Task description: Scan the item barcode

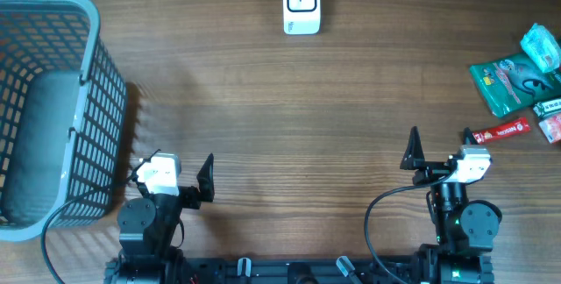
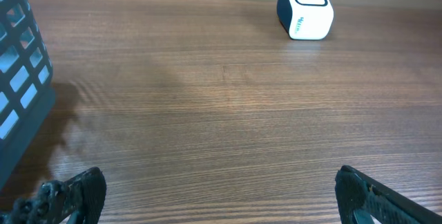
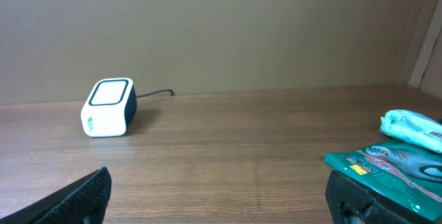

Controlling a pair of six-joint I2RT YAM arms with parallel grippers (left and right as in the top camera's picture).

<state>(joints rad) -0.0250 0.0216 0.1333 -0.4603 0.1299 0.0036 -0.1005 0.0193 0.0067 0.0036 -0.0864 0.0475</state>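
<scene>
The white barcode scanner [image 1: 301, 3] stands at the far middle of the wooden table, also seen in the left wrist view [image 2: 307, 6] and the right wrist view [image 3: 108, 108]. Items lie at the right edge: a green packet [image 1: 508, 82] [image 3: 394, 165], a light blue packet [image 1: 542, 46] [image 3: 414, 128] and a red bar [image 1: 501, 132]. My left gripper [image 1: 171, 163] [image 2: 219, 182] hangs open near the front left with nothing between its fingers. My right gripper [image 1: 441, 139] [image 3: 219, 182] is open and holds nothing, just left of the red bar.
A tall blue-grey mesh basket [image 1: 44, 109] [image 2: 21, 79] fills the left side, close beside my left arm. Two more small packets [image 1: 550, 117] lie at the right edge by the red bar. The scanner's cable runs off the far edge.
</scene>
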